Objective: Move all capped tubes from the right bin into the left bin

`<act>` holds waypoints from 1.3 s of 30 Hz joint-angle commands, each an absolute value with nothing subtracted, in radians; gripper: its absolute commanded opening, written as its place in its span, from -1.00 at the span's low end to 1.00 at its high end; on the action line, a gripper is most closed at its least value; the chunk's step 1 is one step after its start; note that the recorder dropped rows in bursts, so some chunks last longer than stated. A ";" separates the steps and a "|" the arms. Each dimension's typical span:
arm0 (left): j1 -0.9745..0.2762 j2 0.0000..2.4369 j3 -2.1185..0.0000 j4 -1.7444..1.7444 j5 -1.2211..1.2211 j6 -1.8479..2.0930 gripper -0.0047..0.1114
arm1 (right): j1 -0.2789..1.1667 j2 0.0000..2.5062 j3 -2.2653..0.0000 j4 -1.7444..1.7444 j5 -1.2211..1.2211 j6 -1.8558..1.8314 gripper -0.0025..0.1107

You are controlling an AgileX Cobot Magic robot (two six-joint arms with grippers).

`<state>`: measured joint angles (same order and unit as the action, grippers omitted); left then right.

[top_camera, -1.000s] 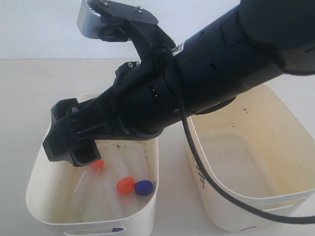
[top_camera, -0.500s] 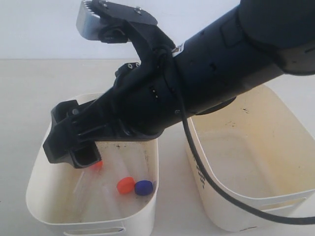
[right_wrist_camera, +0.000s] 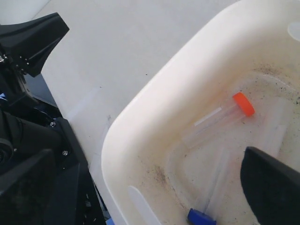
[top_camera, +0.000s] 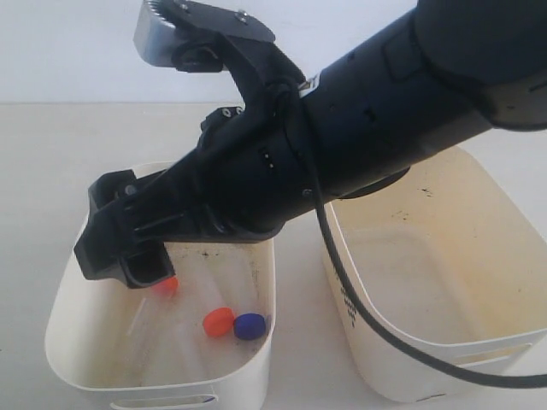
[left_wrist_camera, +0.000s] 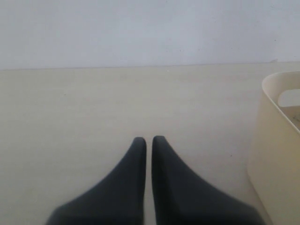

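My right gripper [top_camera: 128, 263] reaches across and hangs open over the left bin [top_camera: 64, 299], holding nothing. Four capped tubes lie on that bin's speckled floor. One has its orange cap [top_camera: 167, 286] just under the fingers, one has an orange cap [top_camera: 218, 321], and two have blue caps [top_camera: 249, 325]. The right wrist view shows the open gripper [right_wrist_camera: 156, 187], an orange-capped tube [right_wrist_camera: 220, 117] and a blue cap [right_wrist_camera: 201, 217]. The right bin [top_camera: 513, 213] shows no tube in its visible part. My left gripper [left_wrist_camera: 148, 140] is shut and empty over the bare table.
The right arm's black body [top_camera: 359, 128] and its cable [top_camera: 367, 325] cross above the gap between the bins and hide the right bin's back left corner. The left bin's end wall [left_wrist_camera: 276, 150] stands close beside the left gripper. Pale tabletop [top_camera: 51, 145] surrounds both bins.
The right gripper holds almost still, open over the left bin. A blue spot seen through the bin's front handle slot one second ago now shows only a little.
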<state>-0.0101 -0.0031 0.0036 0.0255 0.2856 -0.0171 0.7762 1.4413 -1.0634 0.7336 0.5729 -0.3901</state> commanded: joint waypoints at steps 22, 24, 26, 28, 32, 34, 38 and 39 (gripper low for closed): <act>-0.010 0.000 0.000 0.019 0.280 -0.026 -0.84 | 0.777 1.161 -1.068 0.288 0.547 0.097 -0.96; -0.010 0.000 0.000 0.019 0.280 -0.026 -0.84 | 0.777 1.113 -1.068 0.230 0.557 0.102 -0.92; -0.010 0.000 0.000 0.019 0.280 -0.026 -0.84 | 0.777 1.063 -1.068 0.166 0.567 0.102 -0.91; -0.010 0.000 0.000 0.019 0.280 -0.026 -0.84 | 0.751 1.015 -1.068 0.148 0.583 0.102 -0.91; -0.010 0.000 0.000 0.019 0.277 -0.026 -0.84 | 0.629 0.938 -1.068 0.170 0.650 0.156 -0.91; -0.010 0.000 0.000 0.019 0.277 -0.026 -0.84 | 0.541 0.890 -1.064 0.170 0.687 0.163 -0.91; -0.010 0.000 0.000 0.019 0.277 -0.026 -0.84 | 0.389 0.769 -1.010 0.170 0.698 0.158 -0.91; -0.010 0.000 0.000 0.019 0.277 -0.026 -0.84 | 0.353 0.731 -0.997 0.170 0.718 0.158 -0.91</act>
<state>-0.0101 -0.0031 0.0036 0.0255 0.2856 -0.0171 0.4397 0.8172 -1.0291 0.1755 0.6815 0.1587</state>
